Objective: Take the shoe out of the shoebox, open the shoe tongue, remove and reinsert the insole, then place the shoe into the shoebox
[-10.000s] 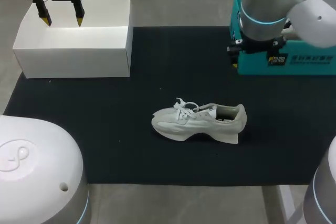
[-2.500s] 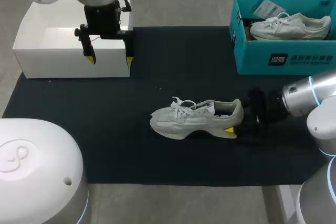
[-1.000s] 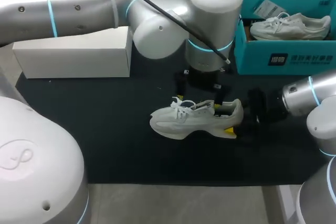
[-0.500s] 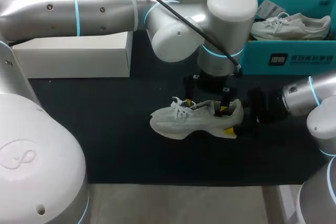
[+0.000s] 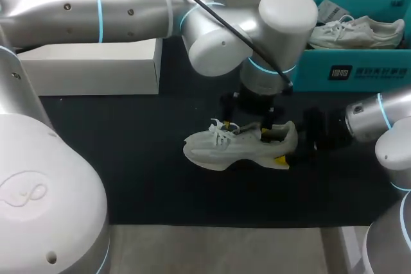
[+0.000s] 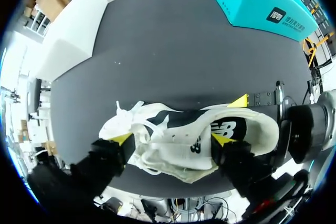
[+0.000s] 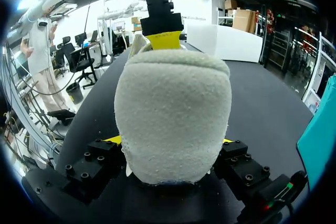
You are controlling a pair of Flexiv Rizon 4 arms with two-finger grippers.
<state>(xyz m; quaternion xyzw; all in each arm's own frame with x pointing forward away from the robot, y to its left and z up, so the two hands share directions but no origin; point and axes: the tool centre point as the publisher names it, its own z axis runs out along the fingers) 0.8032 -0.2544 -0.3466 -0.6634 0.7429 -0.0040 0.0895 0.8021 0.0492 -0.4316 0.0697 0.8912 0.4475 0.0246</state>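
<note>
A white sneaker [image 5: 225, 149] stands on its sole on the black mat [image 5: 128, 178], toe to the left. My right gripper [image 5: 288, 147] is shut on its heel. In the right wrist view the heel [image 7: 173, 114] fills the space between the two fingers. My left arm reaches across from the left, and its gripper [image 5: 252, 122] hangs over the shoe's opening. In the left wrist view this gripper [image 6: 171, 139] stands open astride the tongue [image 6: 173, 148], one tip by the laces and the other inside the opening. The white shoebox [image 5: 96, 68] stands at the back left.
A teal shoebox [image 5: 347, 72] at the back right holds another white shoe [image 5: 353, 30]. My left arm's thick links pass over the white box and the middle of the mat. The mat's front part lies bare.
My left gripper has moved right and down onto the shoe's opening, and its fingers have drawn in a little. The right gripper has moved down onto the heel, and the shoe has stayed put.
</note>
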